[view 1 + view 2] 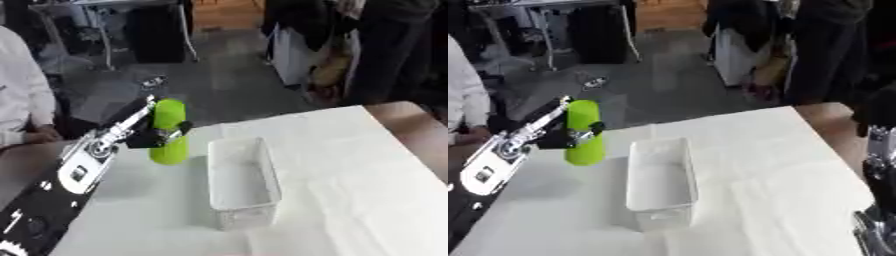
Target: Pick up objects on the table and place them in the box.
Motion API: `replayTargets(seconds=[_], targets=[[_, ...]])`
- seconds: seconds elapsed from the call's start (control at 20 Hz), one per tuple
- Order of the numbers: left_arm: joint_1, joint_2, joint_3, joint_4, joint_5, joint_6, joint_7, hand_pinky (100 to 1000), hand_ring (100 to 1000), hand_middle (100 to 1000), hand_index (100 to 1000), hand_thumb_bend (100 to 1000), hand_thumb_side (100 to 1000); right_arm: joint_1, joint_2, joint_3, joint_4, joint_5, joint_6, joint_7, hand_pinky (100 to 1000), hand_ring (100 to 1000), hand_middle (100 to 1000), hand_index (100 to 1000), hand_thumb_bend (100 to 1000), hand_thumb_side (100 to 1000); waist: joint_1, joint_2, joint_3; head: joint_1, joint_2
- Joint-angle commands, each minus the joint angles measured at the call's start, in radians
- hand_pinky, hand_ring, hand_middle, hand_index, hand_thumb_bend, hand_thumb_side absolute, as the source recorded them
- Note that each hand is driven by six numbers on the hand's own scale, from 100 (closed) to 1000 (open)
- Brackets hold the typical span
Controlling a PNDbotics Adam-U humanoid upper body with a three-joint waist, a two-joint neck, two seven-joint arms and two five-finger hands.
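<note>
- Your left hand (153, 135) has its fingers (179, 129) curled round the green cup (169, 132), held upright just left of the white box (242, 180).
- Your right hand shows at the right edge.
- The white table (350, 175) has open room right of the box.
- No writing can be read.
- The floor (236, 80) is grey.

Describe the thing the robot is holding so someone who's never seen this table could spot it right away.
Start at the white table and find the white box near its middle. Just left of the box, the left hand is curled round an upright green cylinder. It is the only brightly coloured thing there.
</note>
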Motion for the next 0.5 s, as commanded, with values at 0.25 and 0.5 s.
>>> replayTargets(seconds=[0.25, 0.5], targets=[[-0.049, -0.020, -0.026, -0.013, 0.000, -0.011, -0.031, 100, 100, 100, 285, 100, 670, -0.014, -0.005, 0.001, -0.016, -0.004, 0.000, 0.009, 111, 300, 298, 313, 367, 470, -0.001, -0.010, -0.011, 0.021, -0.006], [-0.060, -0.050, -0.031, 0.015, -0.009, -0.035, -0.035, 100, 100, 100, 292, 100, 682, -0.024, 0.002, 0.006, -0.016, -0.010, -0.001, 0.014, 113, 300, 298, 313, 366, 469, 0.002, -0.008, -0.023, 0.030, -0.005]])
